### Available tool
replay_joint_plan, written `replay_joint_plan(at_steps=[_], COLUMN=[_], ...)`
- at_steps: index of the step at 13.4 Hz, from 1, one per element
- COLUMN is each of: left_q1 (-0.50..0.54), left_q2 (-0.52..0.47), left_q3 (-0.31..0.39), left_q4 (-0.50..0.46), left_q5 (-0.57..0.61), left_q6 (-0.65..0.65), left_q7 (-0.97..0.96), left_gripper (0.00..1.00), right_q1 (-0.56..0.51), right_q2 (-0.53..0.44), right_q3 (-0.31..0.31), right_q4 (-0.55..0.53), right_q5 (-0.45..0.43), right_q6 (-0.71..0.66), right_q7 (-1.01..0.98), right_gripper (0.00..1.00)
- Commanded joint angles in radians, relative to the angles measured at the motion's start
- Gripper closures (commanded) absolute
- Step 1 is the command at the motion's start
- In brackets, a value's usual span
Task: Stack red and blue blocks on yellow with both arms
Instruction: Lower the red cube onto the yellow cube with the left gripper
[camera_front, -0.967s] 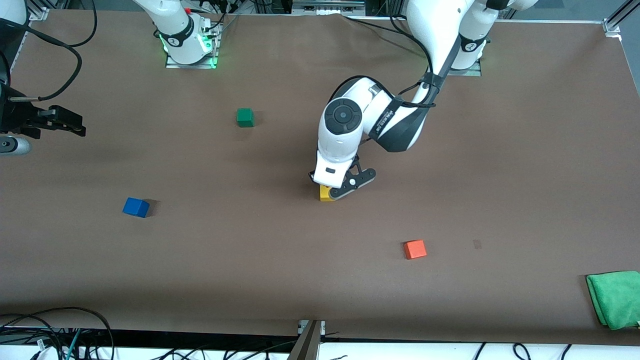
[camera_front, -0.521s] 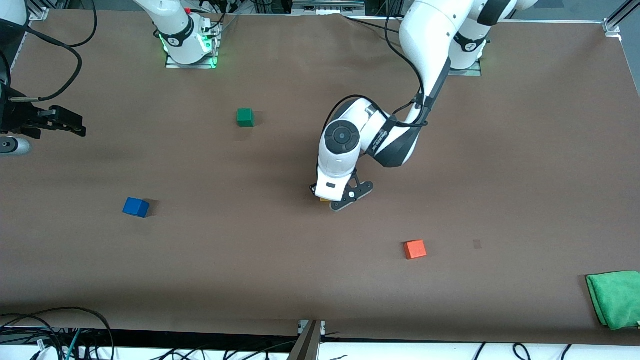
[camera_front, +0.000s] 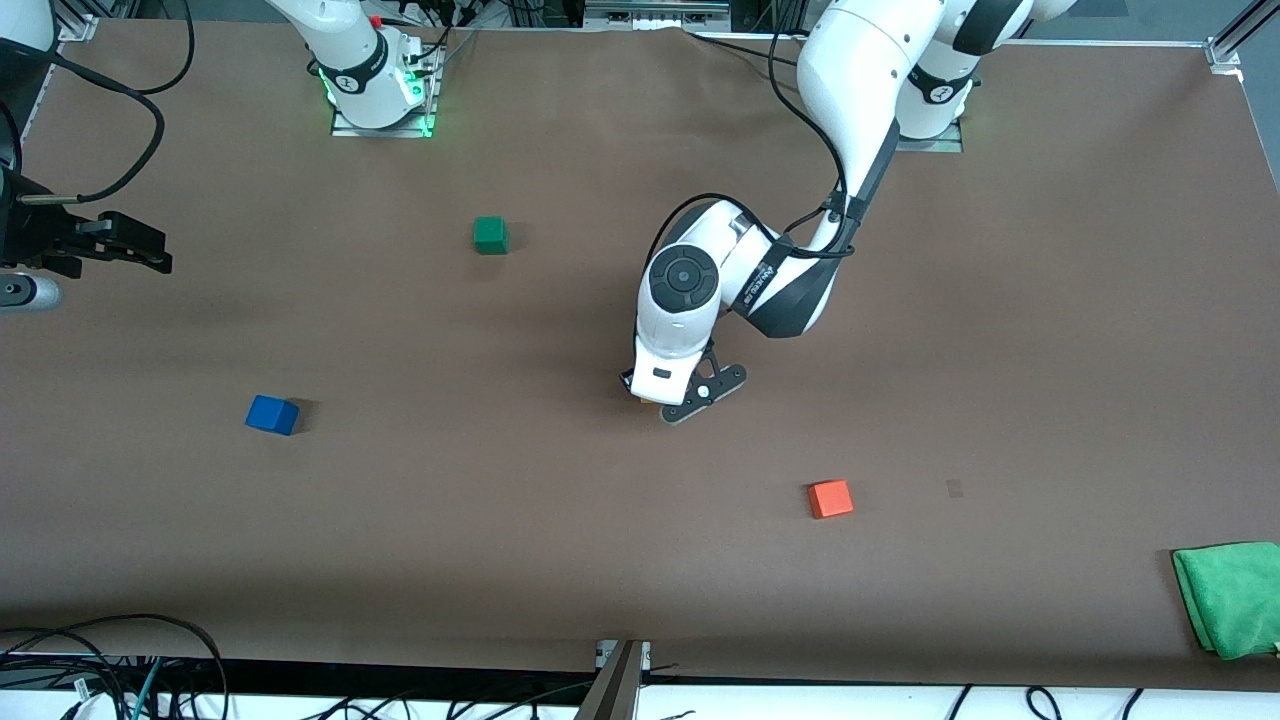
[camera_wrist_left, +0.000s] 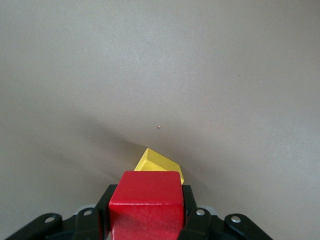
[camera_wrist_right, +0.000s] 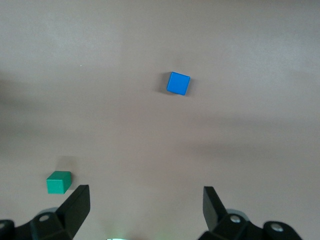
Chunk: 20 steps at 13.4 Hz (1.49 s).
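Note:
My left gripper (camera_front: 682, 396) is shut on the red block (camera_wrist_left: 145, 202) and holds it low, right over the yellow cube (camera_wrist_left: 159, 162). One yellow corner sticks out from under the red block, and I cannot tell whether they touch. In the front view the hand hides the red block and only a sliver of the yellow cube (camera_front: 648, 401) shows. The blue block (camera_front: 272, 414) lies alone on the table toward the right arm's end; it also shows in the right wrist view (camera_wrist_right: 178, 83). My right gripper (camera_front: 148, 248) waits open and empty, raised at that end (camera_wrist_right: 145, 202).
A green cube (camera_front: 490, 235) sits near the right arm's base and shows in the right wrist view (camera_wrist_right: 59, 182). An orange cube (camera_front: 830, 498) lies nearer the front camera than the yellow cube. A green cloth (camera_front: 1228, 597) lies at the table corner at the left arm's end.
My left gripper has come down with the red block onto the yellow cube, which is now almost covered in the front view. The right arm has not moved.

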Motion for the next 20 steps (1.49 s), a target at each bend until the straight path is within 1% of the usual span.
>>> replay_joint_plan(at_steps=[1,17,18,19,20], left_q1=[0.001,-0.01,-0.01,-0.01,-0.011], left_q2=[0.027,0.058,0.058,0.058,0.057], left_q3=[0.003,0.006,0.006,0.008,0.009], left_q4=[0.03,0.045,0.045,0.045,0.045], left_q5=[-0.011,-0.011,-0.011,-0.005,0.017], left_q6=[-0.01,-0.008,-0.008,-0.008,-0.01], left_q7=[-0.004,-0.029,-0.029,-0.026,-0.027], left_gripper=[0.81,0.82,0.71,0.19,0.0], right_q1=[-0.006,-0.006,-0.006,-0.006,-0.006], right_q2=[0.006,0.006,0.006,0.006,0.006], right_q3=[0.0,0.0,0.0,0.0,0.0], right_q4=[0.017,0.017,0.017,0.017,0.017], right_q5=[0.017,0.017,0.017,0.017,0.017], right_q6=[-0.006,-0.006,-0.006,-0.006,-0.006], right_q7=[0.002,0.002,0.002,0.003,0.002], right_gripper=[0.0,0.0,0.0,0.0,0.0])
